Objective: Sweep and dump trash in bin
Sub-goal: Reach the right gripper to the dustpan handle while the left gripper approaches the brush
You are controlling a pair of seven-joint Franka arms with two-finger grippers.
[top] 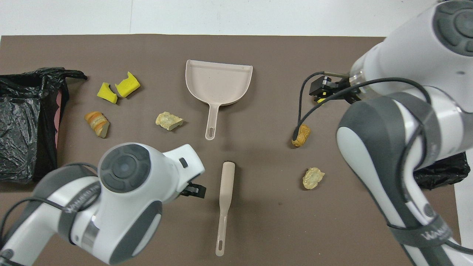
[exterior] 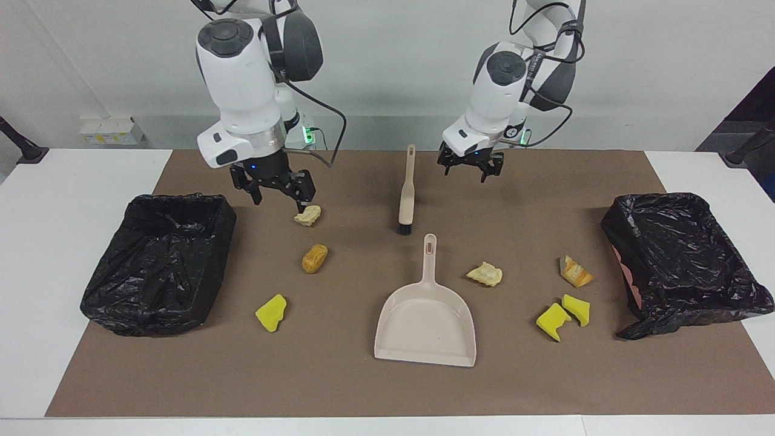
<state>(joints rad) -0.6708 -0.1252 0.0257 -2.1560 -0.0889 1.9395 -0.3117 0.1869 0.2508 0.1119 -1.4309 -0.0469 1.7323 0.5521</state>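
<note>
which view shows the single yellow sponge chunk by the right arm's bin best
The facing view: the yellow sponge chunk lies in plain sight on the mat. In the overhead view the right gripper covers it, leaving only a sliver showing.

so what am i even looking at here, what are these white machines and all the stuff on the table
Two white robot arms at a table, each ending in a two-finger gripper. One picture faces them from across the table; the other looks down from above their end.

On the brown mat lie a dustpan, a brush, seven scraps of trash, and a black-lined bin at each end.

Nothing is held. The left gripper hangs open beside the brush; the right gripper is open over the mat near the single yellow chunk.
</note>
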